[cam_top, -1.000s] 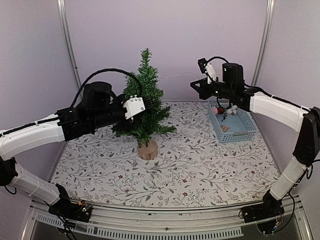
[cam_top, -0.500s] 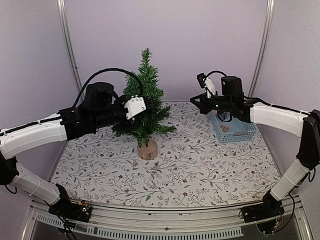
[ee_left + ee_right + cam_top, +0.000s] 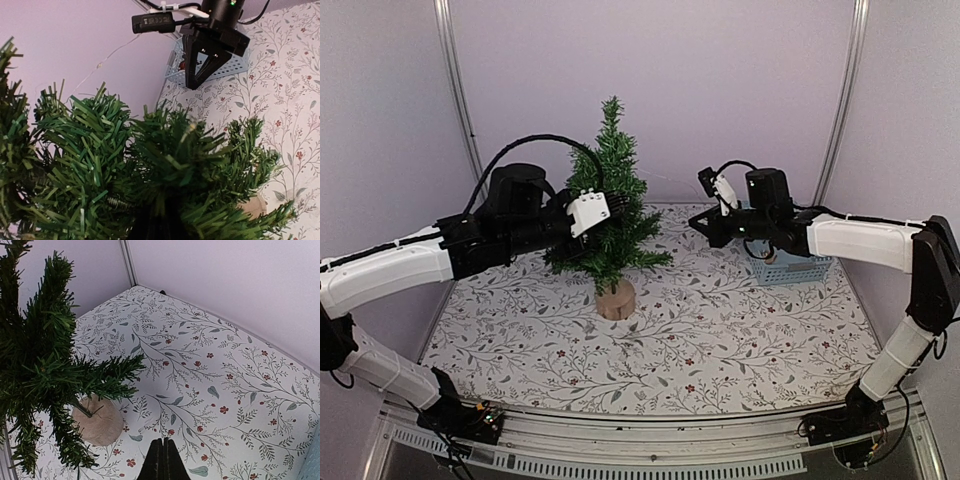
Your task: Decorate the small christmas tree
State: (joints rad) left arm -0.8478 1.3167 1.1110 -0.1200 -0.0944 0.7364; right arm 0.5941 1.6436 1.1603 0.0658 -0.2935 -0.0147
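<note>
My right gripper [image 3: 162, 460] has its jaws pressed together at the bottom edge of its wrist view, with nothing visible between them. From there the small christmas tree [image 3: 45, 365] lies toward the left of that frame, apart across the patterned table [image 3: 225, 390], standing upright on its wooden stump [image 3: 97, 420]. My left gripper [image 3: 616, 210] is the nearer one. It is closed too, buried in the mid-height branches left of centre in the top view. Whether it pinches a twig I cannot tell.
</note>
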